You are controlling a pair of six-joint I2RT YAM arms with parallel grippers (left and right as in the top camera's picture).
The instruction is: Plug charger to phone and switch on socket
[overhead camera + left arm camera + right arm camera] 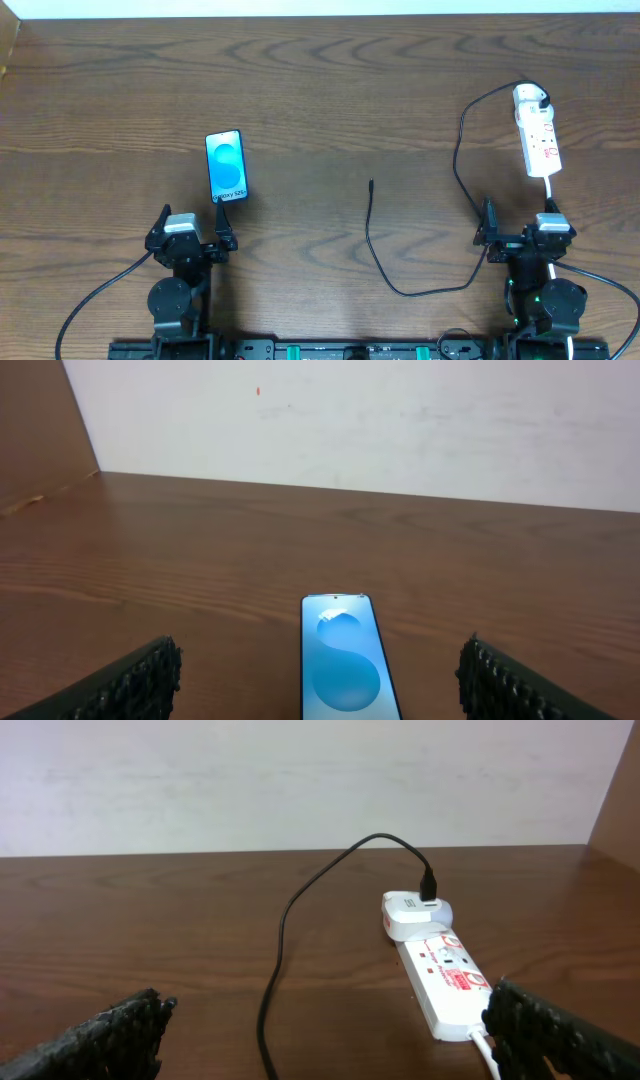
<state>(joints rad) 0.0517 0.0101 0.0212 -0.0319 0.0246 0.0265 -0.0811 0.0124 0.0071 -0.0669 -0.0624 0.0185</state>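
Note:
The phone (226,166) lies flat on the table's left half, its blue screen up; it also shows in the left wrist view (343,660) between my open left fingers. My left gripper (192,233) is open just in front of it. The black charger cable (458,165) runs from a white adapter (530,98) on the white socket strip (541,142) at the far right, loops down, and ends in a plug tip (372,184) at mid-table. My right gripper (518,233) is open in front of the strip (440,980); the cable (285,940) lies below its fingers.
The strip's white cord (551,188) runs towards my right arm. A white wall (380,420) stands behind the table's far edge. A brown board (40,430) stands at the far left corner.

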